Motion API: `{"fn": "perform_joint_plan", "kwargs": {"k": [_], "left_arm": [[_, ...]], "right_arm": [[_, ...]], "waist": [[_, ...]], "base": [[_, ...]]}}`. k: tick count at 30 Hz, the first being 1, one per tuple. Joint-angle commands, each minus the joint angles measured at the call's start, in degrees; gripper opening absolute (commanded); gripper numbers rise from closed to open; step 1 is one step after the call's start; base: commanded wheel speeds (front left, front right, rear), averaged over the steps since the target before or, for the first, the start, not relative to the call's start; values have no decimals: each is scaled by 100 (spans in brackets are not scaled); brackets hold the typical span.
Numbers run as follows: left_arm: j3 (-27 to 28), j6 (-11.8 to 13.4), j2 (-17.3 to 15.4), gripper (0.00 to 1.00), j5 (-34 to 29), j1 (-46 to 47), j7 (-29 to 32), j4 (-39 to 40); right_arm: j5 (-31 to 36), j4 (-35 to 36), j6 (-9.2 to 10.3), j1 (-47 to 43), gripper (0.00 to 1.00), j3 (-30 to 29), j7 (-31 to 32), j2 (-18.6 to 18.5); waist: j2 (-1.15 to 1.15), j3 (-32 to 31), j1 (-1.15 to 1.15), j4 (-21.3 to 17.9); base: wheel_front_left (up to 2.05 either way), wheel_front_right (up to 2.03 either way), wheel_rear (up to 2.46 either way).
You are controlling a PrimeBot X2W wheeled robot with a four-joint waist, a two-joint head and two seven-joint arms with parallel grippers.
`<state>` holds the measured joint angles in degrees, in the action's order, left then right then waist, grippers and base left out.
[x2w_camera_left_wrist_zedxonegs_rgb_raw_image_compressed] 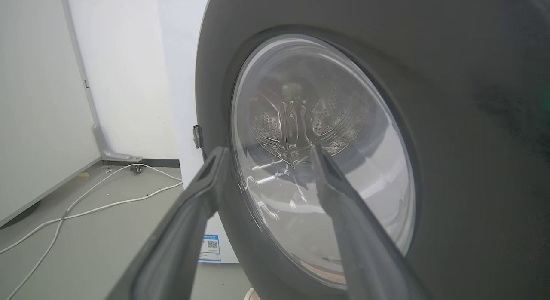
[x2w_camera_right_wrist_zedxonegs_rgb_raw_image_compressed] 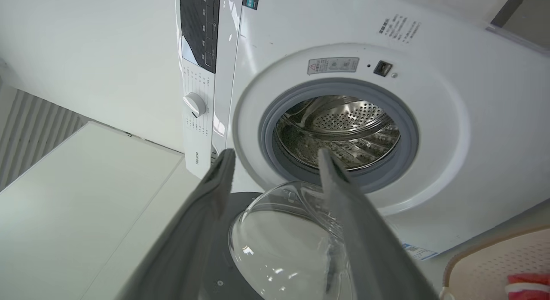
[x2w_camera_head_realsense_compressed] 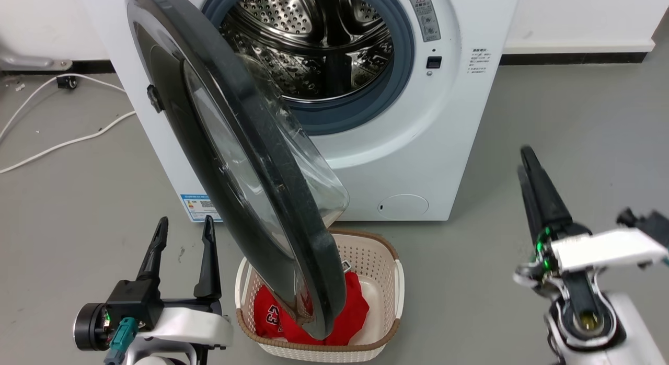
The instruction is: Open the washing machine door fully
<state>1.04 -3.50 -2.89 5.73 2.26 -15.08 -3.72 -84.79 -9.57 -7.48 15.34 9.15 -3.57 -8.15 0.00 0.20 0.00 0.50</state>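
Note:
The washing machine door [x2w_camera_head_realsense_compressed: 245, 145], a large glossy black round with a clear glass bowl, stands swung out from its left hinge, edge-on toward me over the basket. The steel drum opening [x2w_camera_head_realsense_compressed: 324, 41] is exposed. My left gripper [x2w_camera_head_realsense_compressed: 184, 229] is open at the lower left, just left of the door's outer face and apart from it. In the left wrist view the left gripper [x2w_camera_left_wrist_zedxonegs_rgb_raw_image_compressed: 266, 151] points at the door [x2w_camera_left_wrist_zedxonegs_rgb_raw_image_compressed: 451, 162] glass. My right gripper [x2w_camera_head_realsense_compressed: 524, 161] hangs at the right, away from the machine. In the right wrist view the right gripper [x2w_camera_right_wrist_zedxonegs_rgb_raw_image_compressed: 275, 156] is open, above the door [x2w_camera_right_wrist_zedxonegs_rgb_raw_image_compressed: 279, 240] bowl.
A beige laundry basket [x2w_camera_head_realsense_compressed: 397, 281] with a red garment [x2w_camera_head_realsense_compressed: 345, 312] sits on the grey floor under the door's free edge. White cables [x2w_camera_head_realsense_compressed: 62, 143] trail over the floor left of the machine. A white wall and skirting run behind.

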Motion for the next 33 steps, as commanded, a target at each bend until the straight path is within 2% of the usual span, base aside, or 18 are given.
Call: {"fn": "perform_joint_plan", "kwargs": {"k": [1,3,6,8,12,15,18,20,24,33], "left_arm": [[14,15,3,100,7,-74,-12,12],[7,34,3,100,17,-98,-12,22],[-2,46,3,100,24,-104,-12,32],[-5,50,4,100,24,-105,-12,38],[17,48,2,100,10,-110,-12,46],[36,38,2,100,-5,-91,-12,48],[53,32,2,100,-18,-71,-12,55],[64,26,2,100,-26,-59,-12,54],[83,24,2,100,-43,-62,-12,63],[83,-1,1,100,-55,-56,-12,71]], "right_arm": [[151,93,-2,-192,100,-41,-191,5],[515,189,-2,-493,100,-58,-518,17],[1427,98,-2,-814,100,-185,-952,-33],[2006,75,-2,-924,100,-425,-1080,140],[3803,193,-2,-1087,100,-1112,-1159,336],[5440,671,-2,-1148,100,-1621,-1159,471],[6718,1184,-2,-1263,100,-1694,-1157,536],[7333,1410,-1,-1339,100,-1589,-1158,533],[8040,1601,-1,-1561,100,-1337,-1159,532],[8112,957,-1,-1721,100,-1388,-1160,531]], "waist": [[0,-18,0,-14],[0,-36,0,-25],[0,-54,0,-46],[0,-64,0,-59],[0,-74,0,-84],[0,-73,0,-94],[0,-69,0,-94],[0,-68,0,-89],[0,-75,0,-85],[0,-69,0,-78]], "base": [[0,0,0],[0,0,0],[0,0,0],[0,0,0],[0,0,0],[0,0,0],[0,0,0],[0,0,0],[0,0,0],[0,0,0]]}}
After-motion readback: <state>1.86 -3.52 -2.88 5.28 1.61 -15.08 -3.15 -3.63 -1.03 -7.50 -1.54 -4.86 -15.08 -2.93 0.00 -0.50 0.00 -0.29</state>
